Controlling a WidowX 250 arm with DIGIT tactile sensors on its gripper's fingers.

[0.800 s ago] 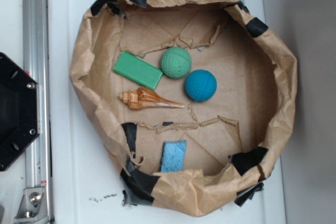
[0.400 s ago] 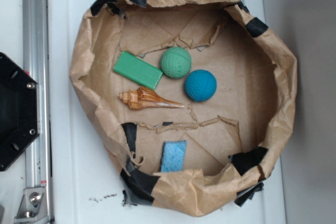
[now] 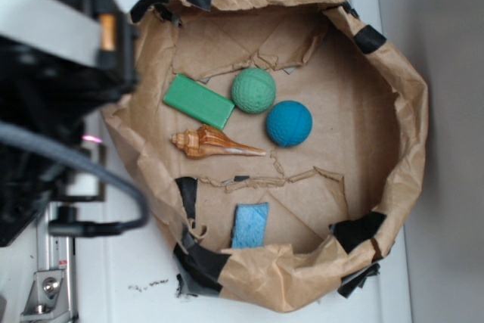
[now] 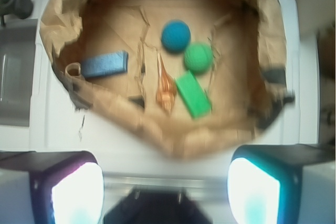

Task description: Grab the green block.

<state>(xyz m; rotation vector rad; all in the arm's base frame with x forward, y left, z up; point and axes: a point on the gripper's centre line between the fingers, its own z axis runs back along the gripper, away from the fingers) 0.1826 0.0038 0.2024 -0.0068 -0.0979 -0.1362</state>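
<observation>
Green block [image 3: 199, 101] flat, rectangular, smooth, lying beside seashell [image 3: 215, 143]

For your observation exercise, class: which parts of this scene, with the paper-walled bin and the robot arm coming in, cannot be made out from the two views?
- Exterior view: the tool is not visible; the arm's blurred black body is cut off by the left edge.
- Wrist view: the tool's two fingers are cut off by the bottom edge.
- Wrist view: motion blur hides surface detail on the flat bright green block and spiral brown seashell.
- Exterior view: the crumpled brown paper wall hides the light blue sponge's lower end.
</observation>
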